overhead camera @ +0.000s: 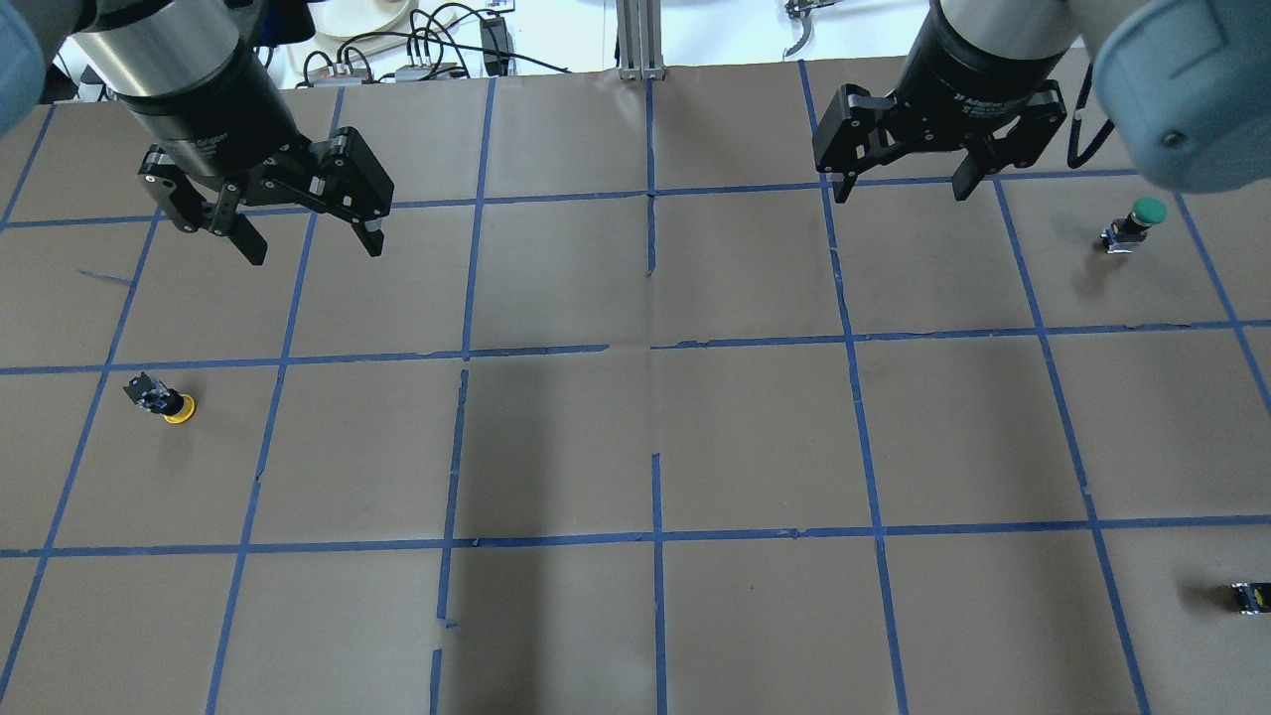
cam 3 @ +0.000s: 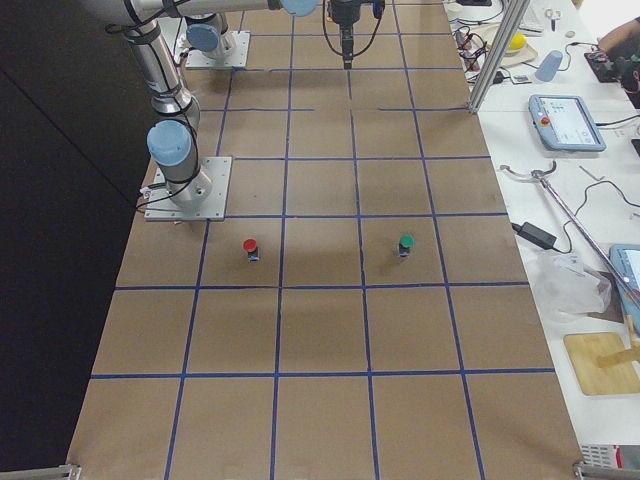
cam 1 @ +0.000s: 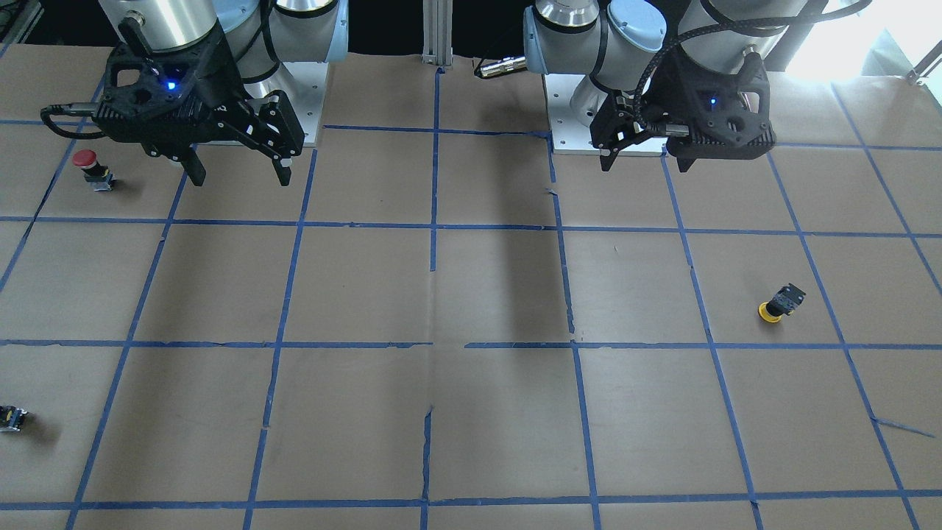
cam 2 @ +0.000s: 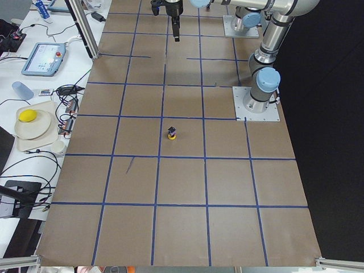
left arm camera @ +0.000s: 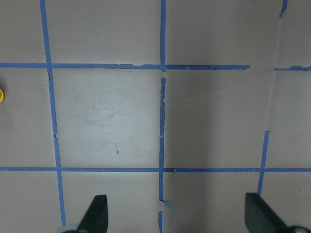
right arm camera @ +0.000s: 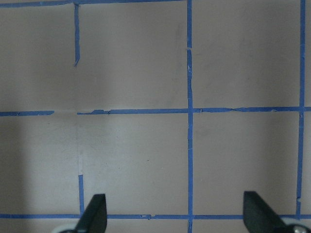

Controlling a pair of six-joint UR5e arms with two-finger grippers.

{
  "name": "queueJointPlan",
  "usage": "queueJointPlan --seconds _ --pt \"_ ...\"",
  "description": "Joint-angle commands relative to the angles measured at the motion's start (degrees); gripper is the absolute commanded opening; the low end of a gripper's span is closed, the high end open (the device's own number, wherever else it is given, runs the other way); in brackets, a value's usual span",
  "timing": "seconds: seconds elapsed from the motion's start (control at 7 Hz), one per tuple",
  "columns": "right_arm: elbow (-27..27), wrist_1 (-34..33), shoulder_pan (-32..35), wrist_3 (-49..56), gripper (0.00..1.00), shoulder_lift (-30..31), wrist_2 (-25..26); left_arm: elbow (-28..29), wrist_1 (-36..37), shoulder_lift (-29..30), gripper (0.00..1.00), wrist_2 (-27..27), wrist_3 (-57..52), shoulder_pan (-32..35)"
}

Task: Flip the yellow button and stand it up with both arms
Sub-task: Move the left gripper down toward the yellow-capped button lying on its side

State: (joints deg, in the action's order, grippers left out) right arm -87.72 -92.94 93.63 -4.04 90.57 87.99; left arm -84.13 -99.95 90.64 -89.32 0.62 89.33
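The yellow button (cam 1: pixel 778 303) rests on its yellow cap with the black body up, alone in a taped square on my left side. It also shows in the overhead view (overhead camera: pixel 164 400) and the exterior left view (cam 2: pixel 172 134), and as a yellow sliver at the left edge of the left wrist view (left arm camera: pixel 1 94). My left gripper (overhead camera: pixel 313 248) is open and empty. It hangs high above the table, well apart from the button (cam 1: pixel 642 165). My right gripper (overhead camera: pixel 901 192) is open and empty, high over the other half (cam 1: pixel 240 177).
A red-capped button (cam 1: pixel 90 168) stands near my right arm's base. A green-capped button (overhead camera: pixel 1135 224) stands further out on the right. The red-capped button is cut off by the overhead view's edge. The brown paper table (overhead camera: pixel 655 447) carries a blue tape grid.
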Motion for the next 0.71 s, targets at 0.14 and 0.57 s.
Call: queueJointPlan --seconds 0.14,0.57 --pt "0.0 0.0 0.0 0.0 1.0 0.0 0.1 -1.6 1.1 0.7 1.0 -0.2 -6.1 -1.5" --pt "0.0 0.0 0.0 0.0 1.0 0.0 0.1 -7.7 8.0 3.0 1.0 -0.2 -27.4 -15.3"
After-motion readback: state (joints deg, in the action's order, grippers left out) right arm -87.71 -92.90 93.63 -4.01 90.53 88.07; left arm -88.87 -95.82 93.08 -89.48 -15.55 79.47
